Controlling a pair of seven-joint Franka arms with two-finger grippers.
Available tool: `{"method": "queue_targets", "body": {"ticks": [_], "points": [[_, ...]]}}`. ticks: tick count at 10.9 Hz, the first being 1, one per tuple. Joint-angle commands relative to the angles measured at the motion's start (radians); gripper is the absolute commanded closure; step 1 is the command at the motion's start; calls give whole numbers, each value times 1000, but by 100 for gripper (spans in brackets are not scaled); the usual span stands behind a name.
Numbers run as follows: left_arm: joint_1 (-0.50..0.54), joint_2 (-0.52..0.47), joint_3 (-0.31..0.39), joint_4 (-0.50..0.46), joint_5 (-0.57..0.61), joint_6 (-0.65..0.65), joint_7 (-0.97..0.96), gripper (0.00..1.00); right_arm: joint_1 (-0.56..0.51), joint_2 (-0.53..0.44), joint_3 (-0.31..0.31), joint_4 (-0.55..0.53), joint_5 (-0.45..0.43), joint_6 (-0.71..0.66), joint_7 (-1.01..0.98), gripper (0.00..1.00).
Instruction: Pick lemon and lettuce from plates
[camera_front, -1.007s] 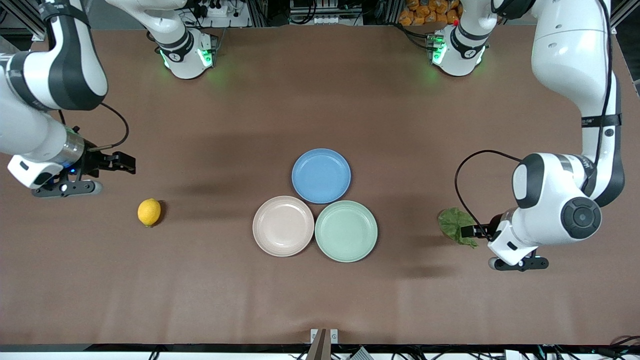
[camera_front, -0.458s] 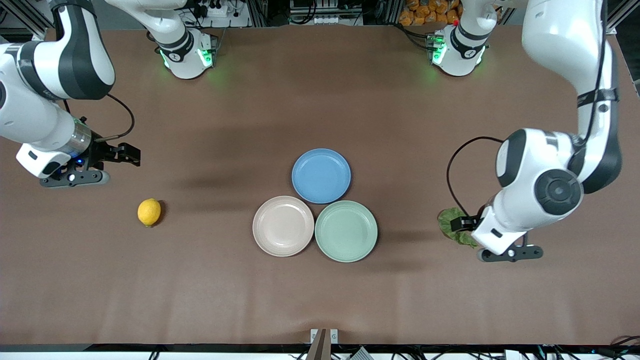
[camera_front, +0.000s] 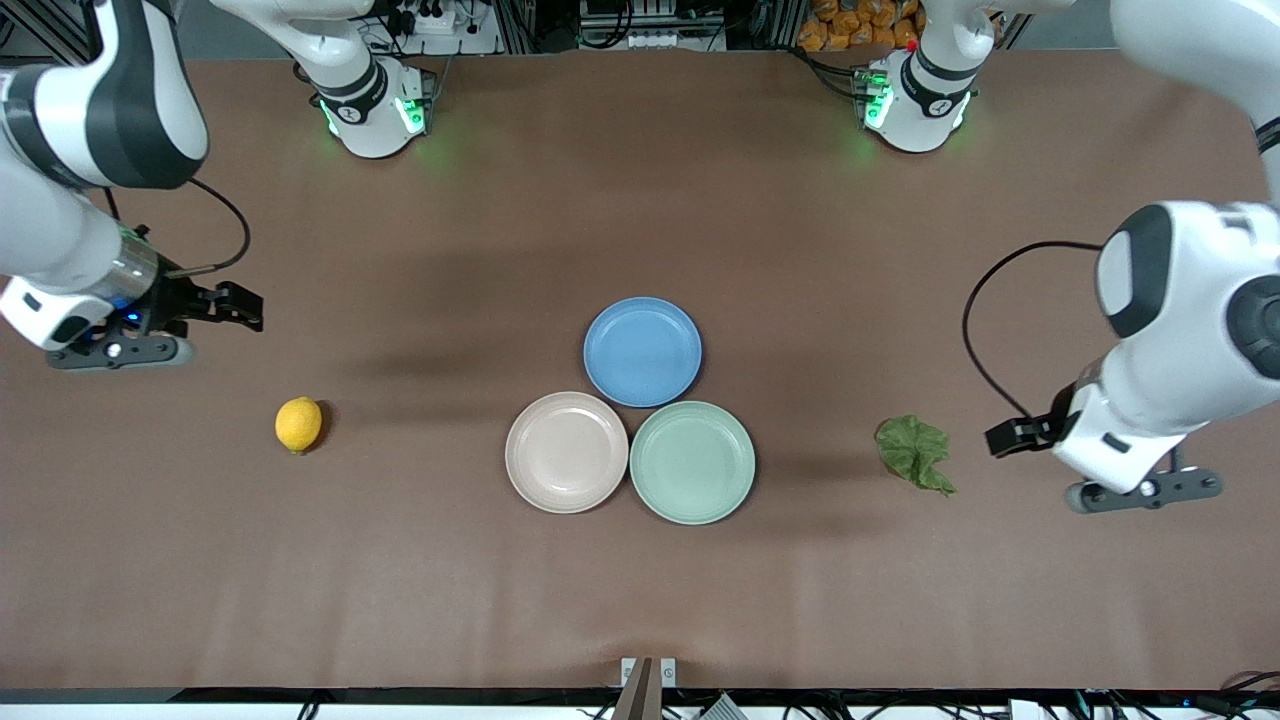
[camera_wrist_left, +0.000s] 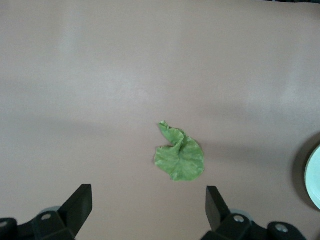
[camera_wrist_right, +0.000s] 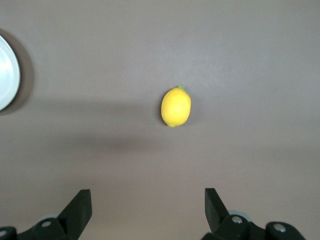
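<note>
The yellow lemon (camera_front: 298, 424) lies on the bare table toward the right arm's end, off the plates; it also shows in the right wrist view (camera_wrist_right: 176, 107). The green lettuce (camera_front: 915, 453) lies on the bare table toward the left arm's end; it also shows in the left wrist view (camera_wrist_left: 179, 157). The beige-pink plate (camera_front: 566, 452) and the mint green plate (camera_front: 692, 462) sit side by side at mid-table, both empty. My right gripper (camera_front: 240, 308) is open and empty, above the table beside the lemon. My left gripper (camera_front: 1005, 438) is open and empty, beside the lettuce.
An empty blue plate (camera_front: 642, 351) touches both other plates, farther from the front camera. The mint plate's rim shows at the edge of the left wrist view (camera_wrist_left: 315, 175); a plate's rim shows in the right wrist view (camera_wrist_right: 7, 72). The arms' bases stand along the table's back edge.
My left gripper has drawn away from the lettuce toward the left arm's end of the table, leaving the leaf uncovered. My right gripper shifted slightly away from the lemon.
</note>
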Motion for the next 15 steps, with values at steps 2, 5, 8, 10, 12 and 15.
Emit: {"method": "queue_targets", "body": {"ticks": [2, 5, 8, 10, 12, 15], "points": [[-1, -74, 2, -17, -2, -37, -14, 0, -41, -12, 2, 207, 18, -175, -11, 0], [43, -120, -1, -15, -3, -82, -11, 0, -75, -15, 1, 332, 64, -249, 0, 0], [84, -137, 0, -15, 9, -102, 4, 0, -115, -15, -2, 349, 138, -230, 3, 0], [126, -157, -4, -15, 4, -103, 30, 0, -111, -20, 4, 350, 124, -205, 46, 0], [128, -174, -7, -14, -8, -143, 30, 0, -105, -18, 7, 350, 112, -199, 71, 0], [129, -200, -10, 3, -14, -194, 29, 0, -89, -13, 10, 344, 75, -214, 68, 0]]}}
